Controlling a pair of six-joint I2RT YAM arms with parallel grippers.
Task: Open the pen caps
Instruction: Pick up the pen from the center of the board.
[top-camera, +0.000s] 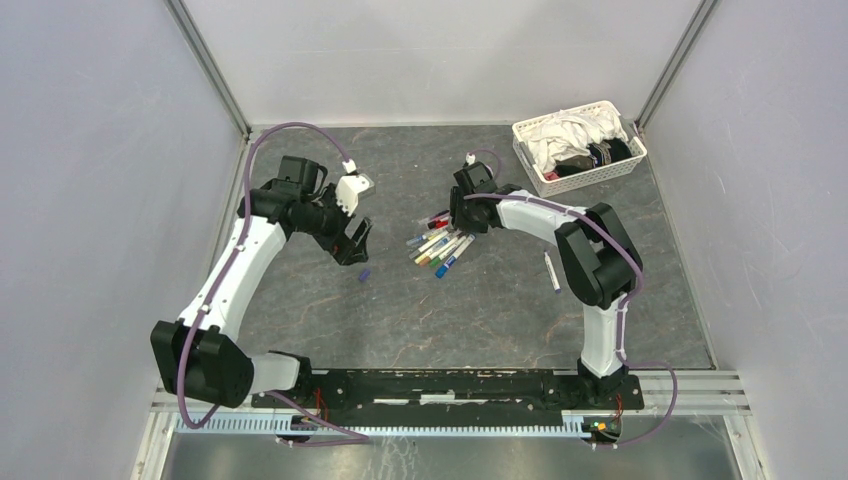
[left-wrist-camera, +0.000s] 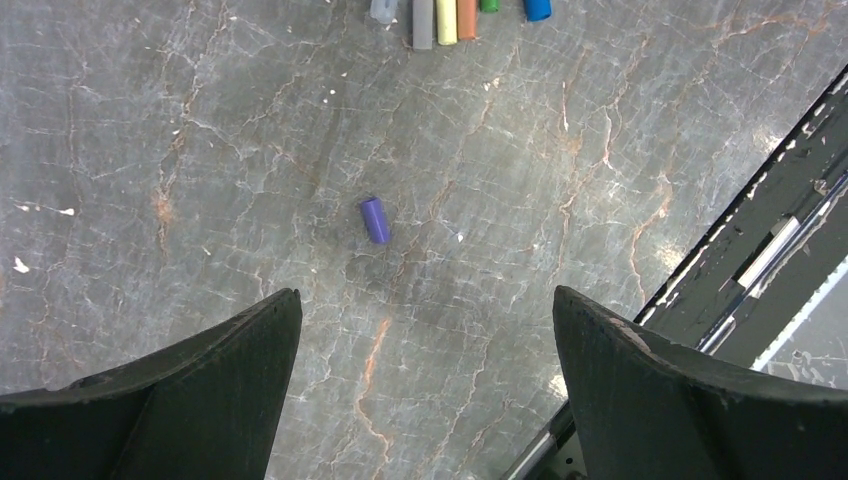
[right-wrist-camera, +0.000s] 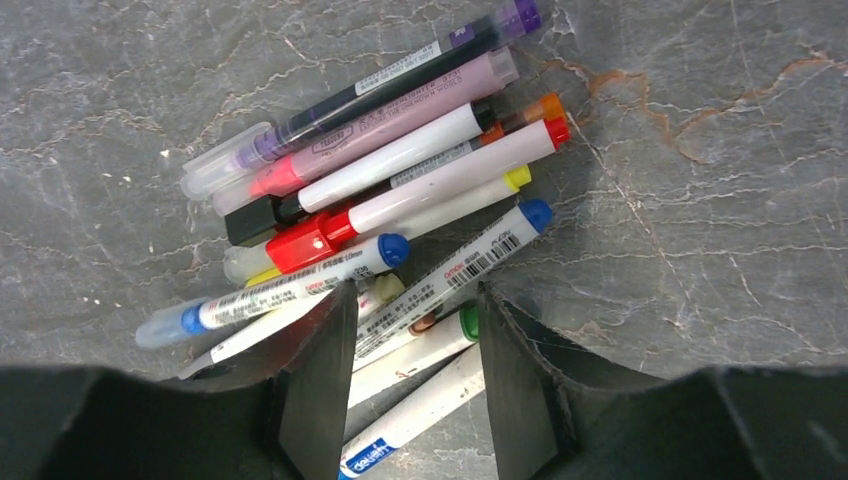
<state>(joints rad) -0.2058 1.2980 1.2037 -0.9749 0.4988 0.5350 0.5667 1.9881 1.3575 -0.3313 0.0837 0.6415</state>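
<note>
Right end effector (right-wrist-camera: 417, 295), jaws half-spread, straddles several barrels in the heap of pens (right-wrist-camera: 400, 158) mid-counter (right-wrist-camera: 700, 250), so closing risks a skewed multi-pen grab; left end effector (left-wrist-camera: 425, 293) hangs wide open, empty, above a loose purple cap (left-wrist-camera: 375, 219).

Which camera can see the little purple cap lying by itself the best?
The left wrist camera. The purple cap lies mid-picture, alone on the table, big enough to show its shape. The top camera shows only a tiny purple dot by the left arm. The right wrist camera misses it, seeing just the pile of pens.
</note>
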